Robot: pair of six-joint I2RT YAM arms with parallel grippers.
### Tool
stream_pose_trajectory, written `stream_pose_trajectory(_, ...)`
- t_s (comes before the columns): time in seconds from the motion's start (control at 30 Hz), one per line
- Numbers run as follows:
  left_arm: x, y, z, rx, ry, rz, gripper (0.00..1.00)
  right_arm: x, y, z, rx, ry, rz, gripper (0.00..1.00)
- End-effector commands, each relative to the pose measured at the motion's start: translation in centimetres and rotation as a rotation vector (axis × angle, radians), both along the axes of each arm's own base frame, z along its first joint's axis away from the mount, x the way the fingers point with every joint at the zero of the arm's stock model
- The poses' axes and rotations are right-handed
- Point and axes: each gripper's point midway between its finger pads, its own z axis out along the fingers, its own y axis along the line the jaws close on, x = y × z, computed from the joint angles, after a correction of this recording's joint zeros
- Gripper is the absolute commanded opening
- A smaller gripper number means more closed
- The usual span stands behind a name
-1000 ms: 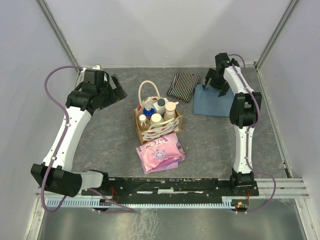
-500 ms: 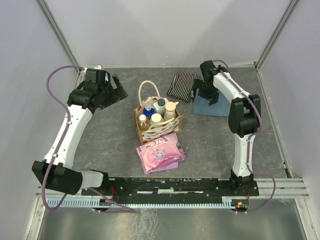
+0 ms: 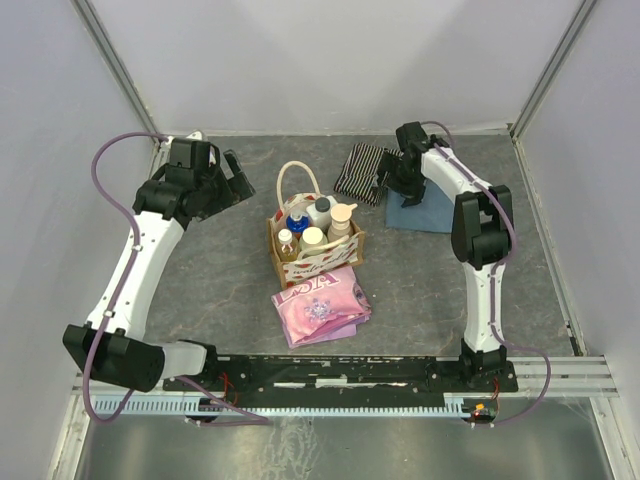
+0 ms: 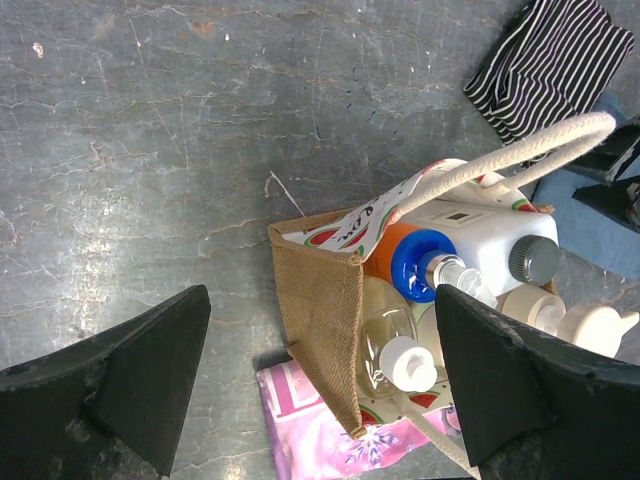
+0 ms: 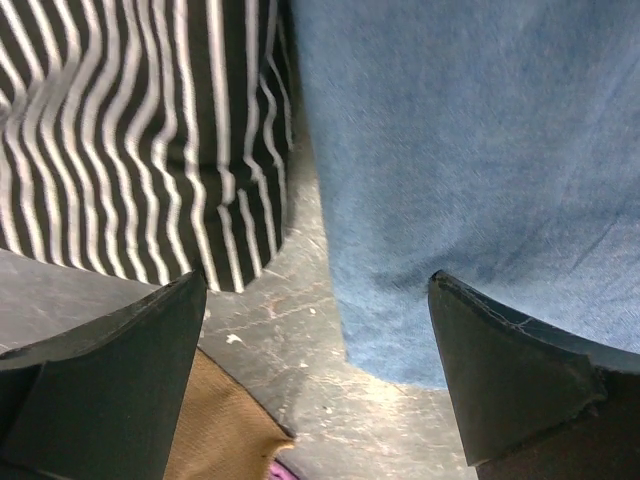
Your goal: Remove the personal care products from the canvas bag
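The canvas bag (image 3: 318, 258) stands mid-table with its looped handle (image 3: 293, 176) up. It holds the personal care products: a beige pump bottle (image 3: 342, 216), a whitish bottle with a grey cap (image 3: 320, 209), an orange bottle with a blue pump (image 3: 297, 222), a small amber bottle (image 3: 287, 240) and a white-capped bottle (image 3: 312, 238). My left gripper (image 3: 236, 180) is open and empty, left of and behind the bag. Its wrist view shows the bag (image 4: 322, 300), the blue pump (image 4: 420, 266) and a yellowish bottle (image 4: 392, 345). My right gripper (image 3: 393, 186) is open and empty, low between two cloths.
A pink folded cloth (image 3: 320, 300) lies against the bag's near side. A striped cloth (image 3: 362, 168) and a blue cloth (image 3: 425, 208) lie at the back right, also in the right wrist view (image 5: 130, 130) (image 5: 470, 150). The bag's brown corner (image 5: 215, 430) shows there.
My right gripper has moved left, from over the blue cloth to the gap between it and the striped cloth. The left arm has barely moved.
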Motion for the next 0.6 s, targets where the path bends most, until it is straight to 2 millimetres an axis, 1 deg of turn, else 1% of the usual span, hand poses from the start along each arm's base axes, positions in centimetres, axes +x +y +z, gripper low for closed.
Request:
stream_pose_trajectory(0.0, -0.4, 0.1, 0.5, 0.004, -0.026, -0.018, 0.99, 3.5, 1.0, 4.0, 0.027, -0.093, -0.045, 1.0)
stream_pose_trajectory(0.1, -0.4, -0.2, 0.2, -0.005, -0.015, -0.026, 0.99, 4.9, 1.2, 4.4, -0.035, -0.072, -0.045, 1.0)
stream_pose_trajectory(0.13, -0.4, -0.3, 0.2, -0.011, -0.013, -0.029, 0.99, 5.8, 1.5, 4.4, -0.046, -0.082, -0.046, 1.0)
stream_pose_trajectory(0.17, -0.3, -0.4, 0.1, -0.015, -0.012, -0.03, 0.99, 5.7, 1.5, 3.4, -0.069, -0.056, -0.045, 1.0)
stream_pose_trajectory(0.2, -0.3, -0.5, 0.0, -0.02, -0.009, -0.034, 0.99, 6.5, 1.7, 4.0, -0.073, -0.079, -0.05, 1.0)
stream_pose_trajectory(0.23, -0.3, -0.6, 0.0, -0.022, -0.008, -0.034, 0.99, 6.4, 1.6, 3.1, -0.085, -0.06, -0.05, 1.0)
stream_pose_trajectory(0.3, -0.4, -0.6, 0.0, -0.023, -0.009, -0.036, 0.99, 5.9, 1.3, 1.4, -0.111, -0.018, -0.054, 1.0)
stream_pose_trajectory(0.4, -0.5, -0.6, 0.0, -0.022, -0.009, -0.037, 0.99, 4.2, -0.1, -1.0, -0.209, 0.047, -0.061, 1.0)
stream_pose_trajectory(0.47, -0.5, -0.7, -0.1, -0.024, -0.006, -0.04, 0.99, 3.5, -1.3, -1.4, -0.293, 0.06, -0.063, 1.0)
stream_pose_trajectory(0.57, -0.5, -0.8, -0.3, -0.031, 0.003, -0.044, 0.99, 2.7, -2.2, -1.8, -0.357, 0.074, -0.067, 1.0)
